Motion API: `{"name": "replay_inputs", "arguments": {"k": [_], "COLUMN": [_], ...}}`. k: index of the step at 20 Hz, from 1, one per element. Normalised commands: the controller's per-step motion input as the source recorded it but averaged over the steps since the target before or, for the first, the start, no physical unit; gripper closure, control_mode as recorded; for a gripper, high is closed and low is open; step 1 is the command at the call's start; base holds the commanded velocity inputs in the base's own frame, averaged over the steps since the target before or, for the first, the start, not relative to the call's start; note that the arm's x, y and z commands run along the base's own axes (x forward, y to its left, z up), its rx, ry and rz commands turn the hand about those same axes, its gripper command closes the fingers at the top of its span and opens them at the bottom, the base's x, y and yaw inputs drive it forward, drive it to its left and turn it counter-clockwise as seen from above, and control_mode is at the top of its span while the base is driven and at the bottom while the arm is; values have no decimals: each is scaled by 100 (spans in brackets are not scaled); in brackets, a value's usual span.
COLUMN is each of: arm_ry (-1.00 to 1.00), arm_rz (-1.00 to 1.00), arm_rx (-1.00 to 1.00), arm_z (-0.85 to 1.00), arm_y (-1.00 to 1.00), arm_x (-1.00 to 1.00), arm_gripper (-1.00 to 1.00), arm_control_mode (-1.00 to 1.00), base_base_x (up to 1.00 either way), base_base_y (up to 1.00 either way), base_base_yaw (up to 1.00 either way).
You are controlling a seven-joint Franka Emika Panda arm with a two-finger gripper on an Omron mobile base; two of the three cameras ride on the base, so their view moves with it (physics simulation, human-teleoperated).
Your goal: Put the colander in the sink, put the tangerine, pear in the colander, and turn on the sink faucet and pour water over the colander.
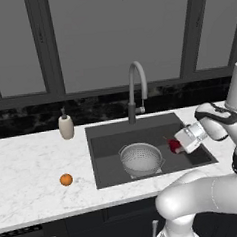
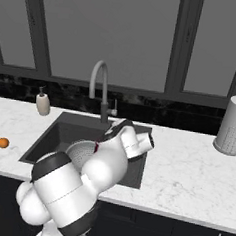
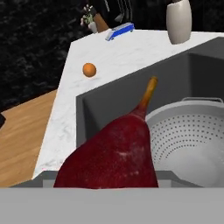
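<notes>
The silvery perforated colander [image 1: 141, 159] stands in the dark grey sink [image 1: 109, 141]. Just to its right, above the basin, my gripper [image 1: 177, 146] is shut on the dark red pear [image 1: 173, 145]. In the hand view the pear [image 3: 113, 153] looms close, stem pointing up, with the colander [image 3: 192, 135] beyond it to the right. The orange tangerine [image 1: 66, 180] lies on the marble counter left of the sink, and it is small in the hand view [image 3: 89, 69]. Behind the basin rises the gooseneck faucet [image 1: 137, 86]. No water stream is in view.
A beige soap dispenser [image 1: 66, 126] stands at the sink's back left corner. A tall white perforated cylinder [image 2: 233, 126] stands on the counter far right. Dark windows run behind the counter. My own arm hides part of the colander [image 2: 80, 151] in the right base view.
</notes>
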Motion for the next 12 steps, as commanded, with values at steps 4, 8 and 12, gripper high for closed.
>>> {"name": "replay_inputs", "arguments": {"k": [4, 8, 12], "arm_ry": [-6, -1, 0], "arm_rz": [0, 0, 0], "arm_rx": [6, 1, 0], "arm_z": [-26, -17, -13], "arm_y": [43, 49, 20], "arm_x": [34, 40, 37], "arm_gripper": [100, 100, 100], "arm_control_mode": [-100, -100, -100], "base_base_x": [0, 0, 0], "base_base_y": [0, 0, 0], "base_base_yaw": [0, 0, 0]}}
